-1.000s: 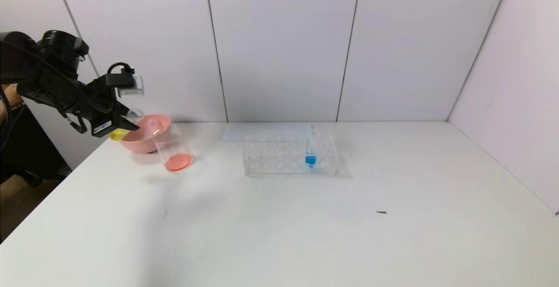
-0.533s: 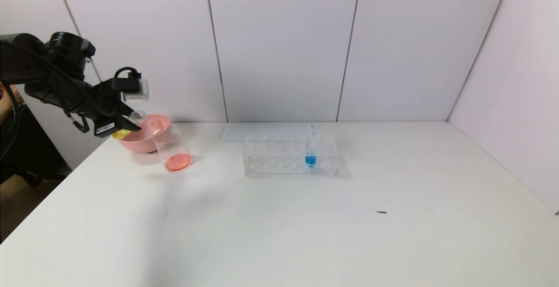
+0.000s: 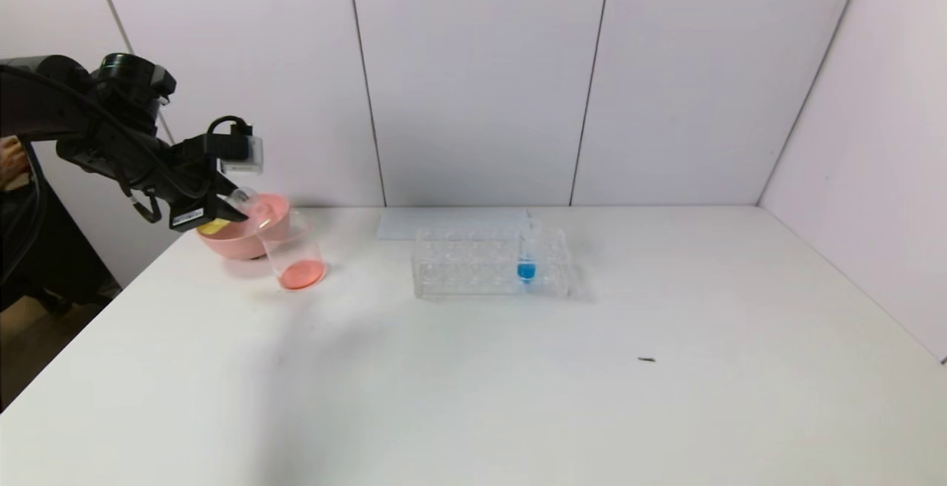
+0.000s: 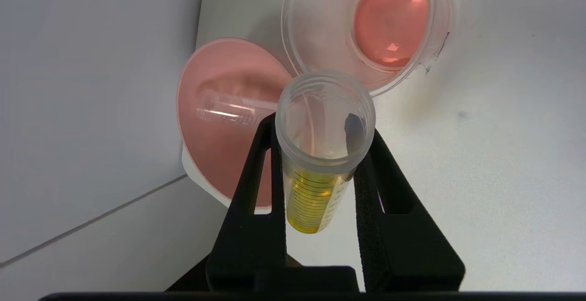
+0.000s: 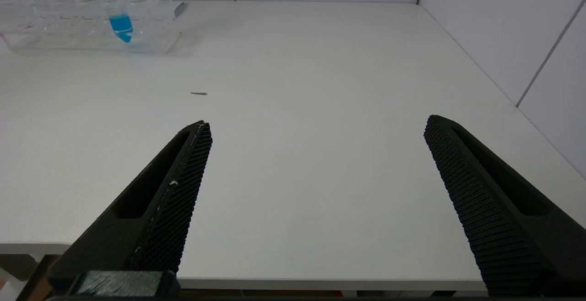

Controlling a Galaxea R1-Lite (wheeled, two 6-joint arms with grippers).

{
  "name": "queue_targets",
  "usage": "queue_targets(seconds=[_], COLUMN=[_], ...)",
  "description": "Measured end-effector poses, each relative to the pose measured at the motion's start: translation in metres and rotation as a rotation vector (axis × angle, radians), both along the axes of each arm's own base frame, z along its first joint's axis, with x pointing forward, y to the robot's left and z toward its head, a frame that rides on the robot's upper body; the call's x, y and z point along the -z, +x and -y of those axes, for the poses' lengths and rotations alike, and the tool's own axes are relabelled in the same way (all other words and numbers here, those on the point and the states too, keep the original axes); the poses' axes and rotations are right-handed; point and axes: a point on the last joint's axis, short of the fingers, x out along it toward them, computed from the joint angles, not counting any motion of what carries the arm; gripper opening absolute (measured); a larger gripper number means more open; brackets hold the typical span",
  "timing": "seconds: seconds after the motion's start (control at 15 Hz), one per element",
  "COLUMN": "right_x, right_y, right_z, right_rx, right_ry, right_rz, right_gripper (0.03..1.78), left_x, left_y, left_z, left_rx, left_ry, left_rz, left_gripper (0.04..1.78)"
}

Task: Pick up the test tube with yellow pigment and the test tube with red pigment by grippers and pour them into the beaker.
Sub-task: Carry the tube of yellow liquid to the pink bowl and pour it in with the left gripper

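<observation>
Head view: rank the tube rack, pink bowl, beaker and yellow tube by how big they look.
1. Tube rack, clearly largest.
2. Pink bowl, partly hidden by the beaker and the left pincer.
3. Beaker.
4. Yellow tube, mostly hidden in the pincer, so uncertain.

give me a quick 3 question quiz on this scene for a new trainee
1. True or false: the beaker already holds red liquid.
2. Which tube is the left gripper shut on? A) blue B) the test tube with yellow pigment C) none
3. Where does the empty tube lie?

Key:
1. True.
2. B; it is not yet emptied.
3. In the pink bowl, next to the beaker. The right gripper hangs open off to the side.
</observation>
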Motion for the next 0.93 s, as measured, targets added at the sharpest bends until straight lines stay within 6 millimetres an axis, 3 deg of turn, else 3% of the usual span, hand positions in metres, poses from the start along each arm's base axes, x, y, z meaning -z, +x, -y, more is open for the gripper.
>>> queue_targets(seconds=[0.93], right_x=[0.0], right_y=[0.0], right_z=[0.0], right_rx=[0.0], right_ry=[0.0], right_rz=[0.0], right_gripper=[1.7], left_x=[0.004], left_y=[0.007], left_z=[0.013], left_rx=[0.025], left_ry=[0.115], left_rz=[0.0], left_gripper=[0.44])
